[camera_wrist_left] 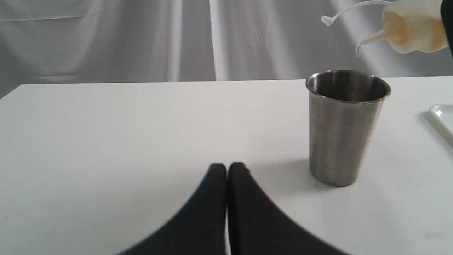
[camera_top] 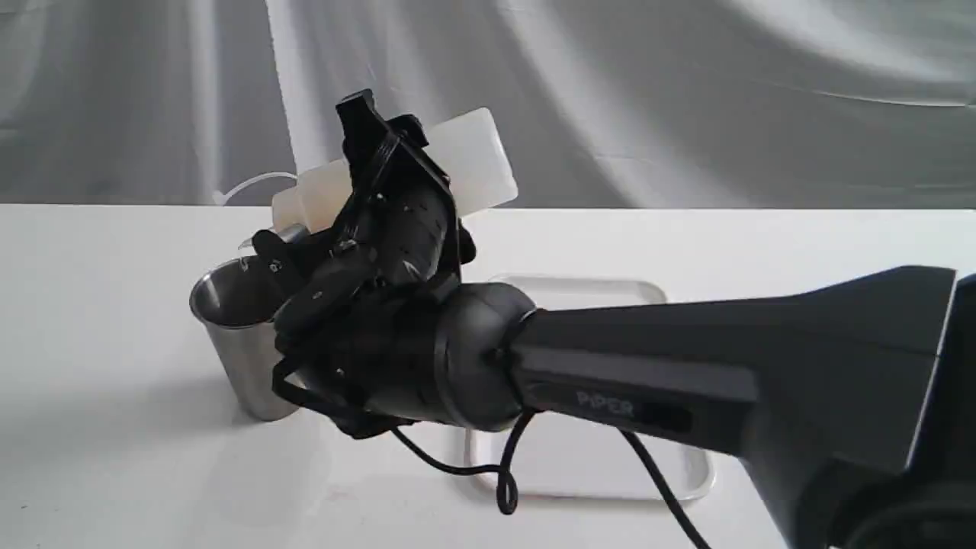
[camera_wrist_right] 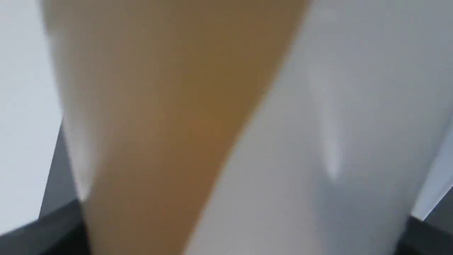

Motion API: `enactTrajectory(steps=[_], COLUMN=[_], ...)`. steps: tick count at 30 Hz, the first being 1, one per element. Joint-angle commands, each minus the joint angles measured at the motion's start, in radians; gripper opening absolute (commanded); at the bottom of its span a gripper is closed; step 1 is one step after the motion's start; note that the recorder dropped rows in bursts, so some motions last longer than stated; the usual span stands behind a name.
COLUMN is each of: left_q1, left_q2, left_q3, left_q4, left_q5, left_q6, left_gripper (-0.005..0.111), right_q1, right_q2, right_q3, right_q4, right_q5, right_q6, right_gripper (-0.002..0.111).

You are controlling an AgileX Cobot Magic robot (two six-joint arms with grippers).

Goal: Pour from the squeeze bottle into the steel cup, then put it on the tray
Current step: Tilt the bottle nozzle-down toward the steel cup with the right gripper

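My right gripper is shut on the squeeze bottle, which it holds tilted with the nozzle pointing down toward the steel cup. In the left wrist view the squeeze bottle shows amber liquid near its neck, and its thin nozzle tip hangs just above the steel cup's rim. No stream of liquid shows. In the right wrist view the squeeze bottle fills the picture. The white tray lies behind the right arm. My left gripper is held shut and empty above the table, short of the cup.
The right arm stretches across the front of the table, with a black cable looping under it. The tray's corner lies just beyond the cup. Grey cloth hangs behind the table.
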Motion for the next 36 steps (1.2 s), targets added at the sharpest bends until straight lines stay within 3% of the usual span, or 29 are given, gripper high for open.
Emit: enactTrajectory(steps=[1, 36], left_q1=[-0.008, -0.008], left_q2=[-0.003, -0.003], left_q3=[0.004, 0.004], left_q4=[-0.001, -0.001], left_q5=[-0.008, -0.008], left_q6=[-0.003, -0.005], left_gripper=[0.0, 0.0], right_q1=[-0.016, -0.025], right_q2=[-0.017, -0.017], right_q3=[-0.01, -0.01], right_q4=[-0.032, -0.032], right_q5=[0.021, -0.029], right_q6=[-0.023, -0.152], right_gripper=[0.0, 0.0])
